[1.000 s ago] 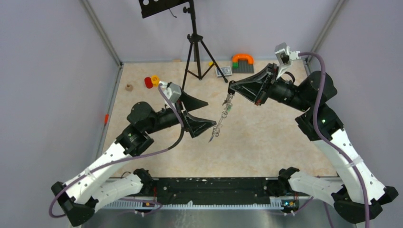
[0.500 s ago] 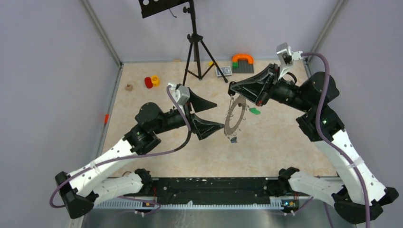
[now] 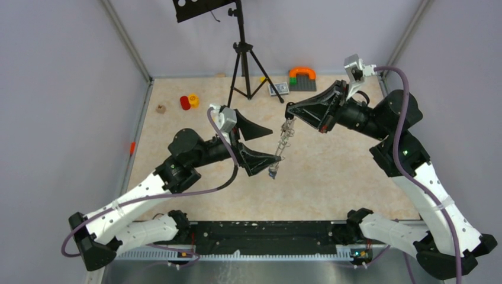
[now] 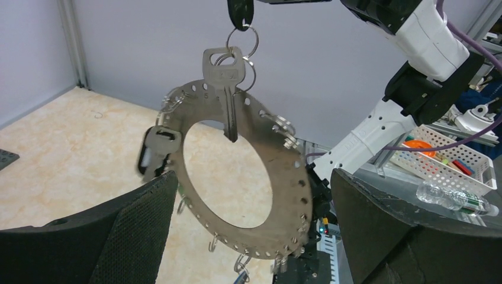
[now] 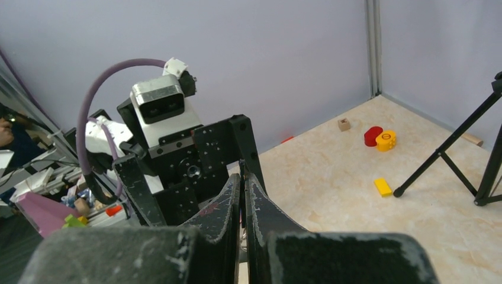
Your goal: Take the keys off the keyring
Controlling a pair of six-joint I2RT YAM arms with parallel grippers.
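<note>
My clenched right hand (image 3: 289,113) dangles the keyring (image 4: 290,183), keys (image 4: 228,77) attached, mid-frame above the beige counter (image 3: 331,177); my released left hand (image 3: 276,145) flanks its edges, gaps either side, pale walls (image 3: 59,89) around.

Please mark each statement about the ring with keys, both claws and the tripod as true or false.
1. The large flat grey metal ring hangs in the air from the right claw. True.
2. The left claw is shut. False: it is open, with a finger on each side of the ring in the left wrist view.
3. A silver key hangs across the ring's hole. True.
4. The black tripod lies fallen over. False: it stands upright.
</note>
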